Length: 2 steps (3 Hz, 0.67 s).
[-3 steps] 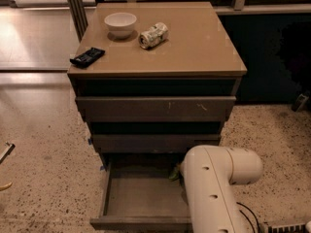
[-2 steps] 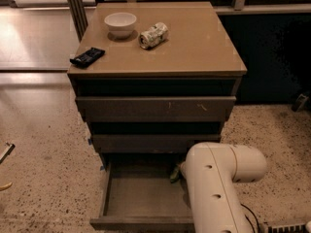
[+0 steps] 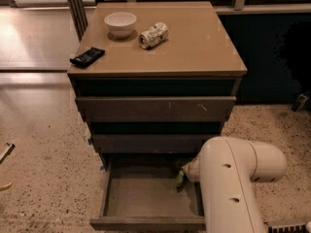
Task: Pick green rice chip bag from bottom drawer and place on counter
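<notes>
Camera view: The robot's white arm (image 3: pixel 233 188) bends in from the lower right and reaches down into the open bottom drawer (image 3: pixel 146 223), its gripper (image 3: pixel 186 172) sunk at the drawer's back right corner, under the lip of the middle drawer (image 3: pixel 150 142). A sliver of the green rice chip bag (image 3: pixel 180 179) shows just beside the gripper, on its left side; the arm's bulk and the shadow hide the rest of it. The gripper has closed and seems to hold the bag.

The rest of the drawer floor, toward its left wall and front edge, is bare. The top drawer (image 3: pixel 155 108) and the middle one sit pushed in.

Up on the counter (image 3: pixel 194 42), a white bowl (image 3: pixel 120 22) stands near the back left corner, a crushed whitish can (image 3: pixel 153 35) lies just to its right, and a flat black packet (image 3: pixel 87 56) rests at the left edge, near the front corner. The right half of the counter is bare tan surface.

By the look of it, the job is at an early stage: the drawer is open and the reach is made, but though the bag seems gripped and the lift has begun, the rest of the lift out of the drawer and the setting-down on the counter appear left to do.
</notes>
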Each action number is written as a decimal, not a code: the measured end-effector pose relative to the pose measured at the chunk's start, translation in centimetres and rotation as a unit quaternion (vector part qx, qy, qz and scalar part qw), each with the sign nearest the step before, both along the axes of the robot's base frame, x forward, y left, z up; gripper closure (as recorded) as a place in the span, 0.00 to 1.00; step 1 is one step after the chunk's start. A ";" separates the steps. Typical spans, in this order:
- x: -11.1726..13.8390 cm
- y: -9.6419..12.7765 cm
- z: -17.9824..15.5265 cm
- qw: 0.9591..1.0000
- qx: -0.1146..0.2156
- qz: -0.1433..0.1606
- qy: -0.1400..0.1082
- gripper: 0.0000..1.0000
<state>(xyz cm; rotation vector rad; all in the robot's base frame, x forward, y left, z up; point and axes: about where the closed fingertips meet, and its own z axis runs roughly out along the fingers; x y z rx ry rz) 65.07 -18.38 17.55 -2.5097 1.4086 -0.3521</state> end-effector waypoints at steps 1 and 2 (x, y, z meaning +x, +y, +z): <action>-1.4 -0.2 2.2 1.000 -0.003 0.017 -0.004 1.00; -3.0 -0.7 4.7 0.999 -0.015 0.037 -0.004 1.00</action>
